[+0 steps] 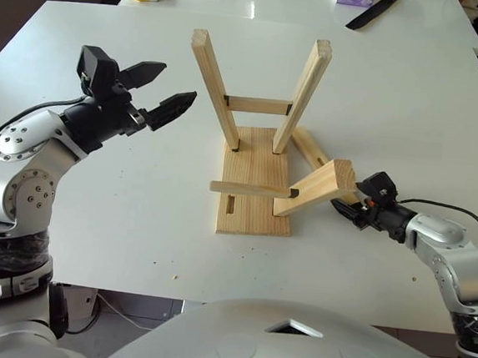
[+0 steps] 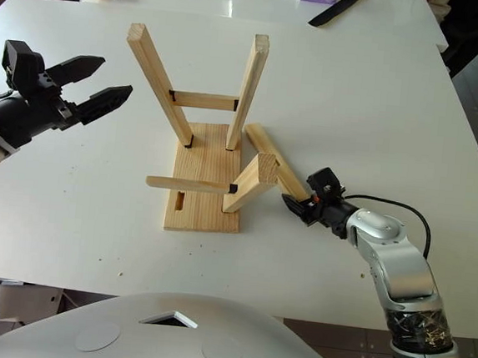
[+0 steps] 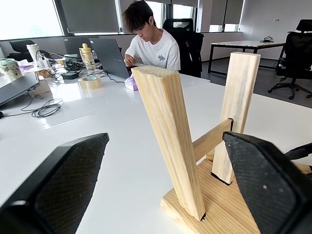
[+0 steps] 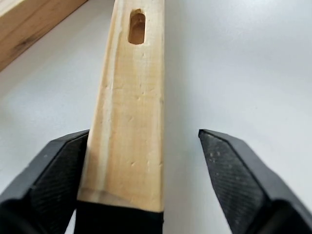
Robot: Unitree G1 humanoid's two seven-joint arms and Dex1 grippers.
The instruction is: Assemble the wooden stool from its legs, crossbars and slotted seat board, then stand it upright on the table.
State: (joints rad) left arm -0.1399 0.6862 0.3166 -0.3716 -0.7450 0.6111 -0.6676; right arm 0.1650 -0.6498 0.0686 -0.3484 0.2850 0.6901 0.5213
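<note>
Seat board (image 1: 248,217) lies flat mid-table (image 1: 93,216). Upright legs (image 1: 216,85) stand in its far slots, joined by a crossbar (image 1: 258,105). Tilted leg (image 1: 322,186) leans over the board's right edge. Loose leg (image 2: 270,157) lies just right of the board, its end between the spread fingers of the right gripper (image 4: 141,141), against one. Left gripper (image 1: 179,83) gapes wide, raised over the table's left side.

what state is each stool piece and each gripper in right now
seat board: flat on the table, near left slot empty
far legs: standing in the board, joined by a crossbar
third leg: tilted, second crossbar attached
fourth leg: lying loose on the table
left gripper: open, holding nothing
right gripper: open, astride the fourth leg's end
</note>
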